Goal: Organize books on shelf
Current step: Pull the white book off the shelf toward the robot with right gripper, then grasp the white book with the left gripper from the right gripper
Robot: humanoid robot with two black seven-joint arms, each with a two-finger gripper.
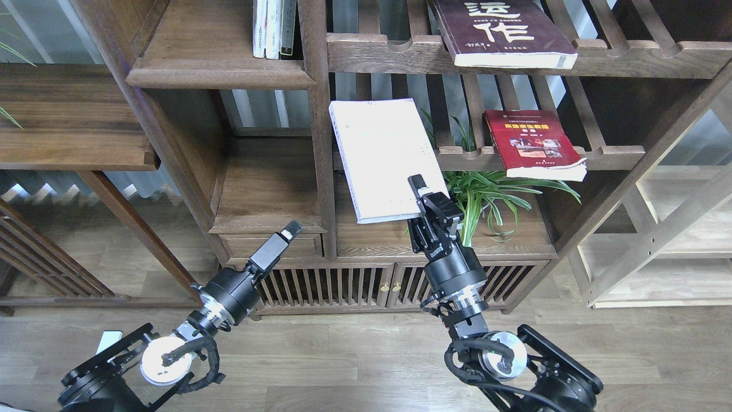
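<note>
My right gripper (421, 193) is shut on the near right corner of the white-lilac book (383, 160). It holds the book in the air in front of the bookcase, tilted, overlapping the upright post. The red book (532, 143) lies flat on the middle slatted rack. On the top slatted rack the maroon book (503, 31) lies flat. The shelf (217, 73), a solid board with a rounded lip, is at the upper left. My left gripper (289, 232) points up at the drawer front below it; its fingers look like one dark bar.
Thin pale upright books (274, 28) stand at the shelf's right end against the post (320, 143). A green plant (492, 194) sits right of my right gripper. Below it is a low cabinet (326, 283) with slatted doors. A lower solid board (269, 220) lies above the drawer.
</note>
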